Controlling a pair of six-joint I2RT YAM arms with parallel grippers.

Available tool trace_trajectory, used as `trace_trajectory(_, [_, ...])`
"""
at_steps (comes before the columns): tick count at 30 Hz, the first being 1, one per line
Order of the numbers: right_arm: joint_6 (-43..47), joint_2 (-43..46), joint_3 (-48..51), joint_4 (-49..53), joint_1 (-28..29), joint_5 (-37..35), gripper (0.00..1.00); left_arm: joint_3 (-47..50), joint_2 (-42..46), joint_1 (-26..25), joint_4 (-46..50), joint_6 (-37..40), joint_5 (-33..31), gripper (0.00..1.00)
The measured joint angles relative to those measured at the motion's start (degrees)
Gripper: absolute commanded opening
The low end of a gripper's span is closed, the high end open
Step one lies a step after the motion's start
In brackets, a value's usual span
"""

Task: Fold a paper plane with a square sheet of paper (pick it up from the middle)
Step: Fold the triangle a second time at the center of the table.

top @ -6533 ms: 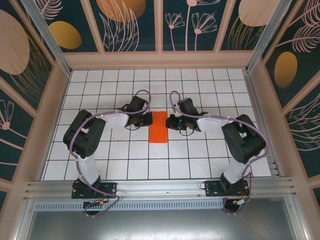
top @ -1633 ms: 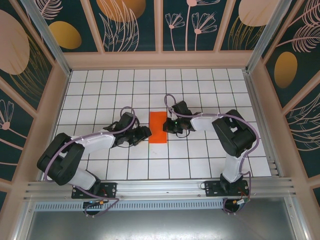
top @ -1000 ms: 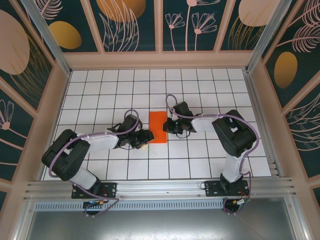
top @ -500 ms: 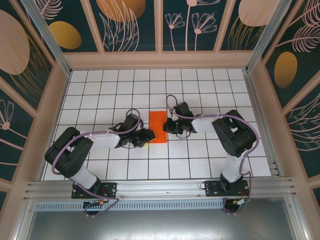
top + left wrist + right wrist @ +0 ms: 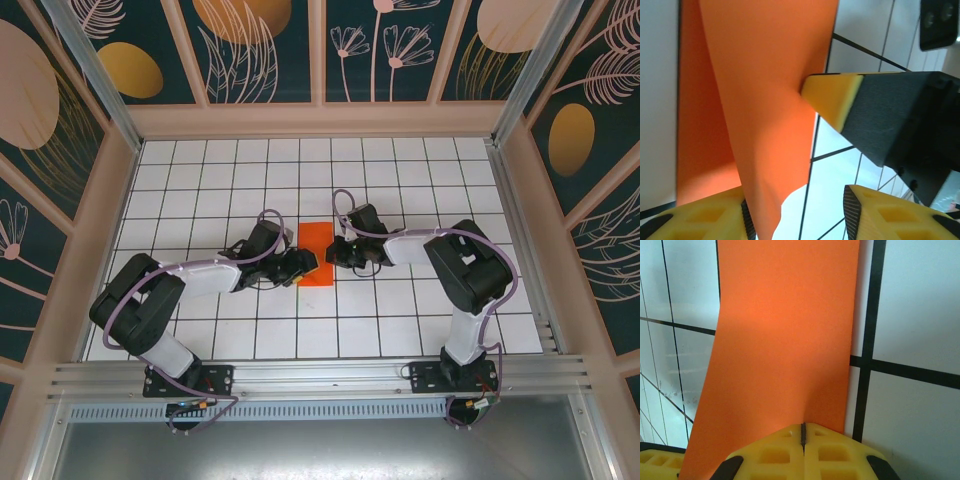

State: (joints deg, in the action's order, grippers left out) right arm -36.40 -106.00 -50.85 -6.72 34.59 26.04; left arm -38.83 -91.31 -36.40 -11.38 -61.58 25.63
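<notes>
Left of centre, L gripper (image 5: pixel 304 267) has moved in to the orange sheet of paper (image 5: pixel 318 240) (near-left flap now lifted), jaws approx half apart, flap leaning on one finger (image 5: pixel 705 220), not pinched. R gripper (image 5: pixel 338 252) stays fully closed, tips on sheet's right edge.

1. I find no text, number, brand or sign that I can read in any view.
2. The square sheet of paper (image 5: pixel 785 340) in front of me is plain orange, with no print on it.
3. The table (image 5: pixel 400 300) carries only black grid lines on white.
4. The wall panels (image 5: pixel 260 50) around me show painted leaves and flowers, without lettering.
</notes>
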Motion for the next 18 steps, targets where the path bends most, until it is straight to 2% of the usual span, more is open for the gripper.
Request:
trace_trajectory(7, [0.0, 0.0, 0.1, -0.3, -0.6, 1.5, 0.00, -1.6, -1.6, 0.0, -4.7, 0.0, 2.5, 0.54])
trace_trajectory(12, [-1.1, 0.0, 1.3, -1.0, -2.3, 5.5, 0.00, -3.1, -3.8, 0.0, -5.6, 0.0, 3.0, 0.56])
trace_trajectory(18, [-2.3, 2.7, 3.0, -1.0, -5.0, 9.0, 0.10, -4.0, -5.8, 0.0, -6.1, 0.7, 3.2, 0.60])
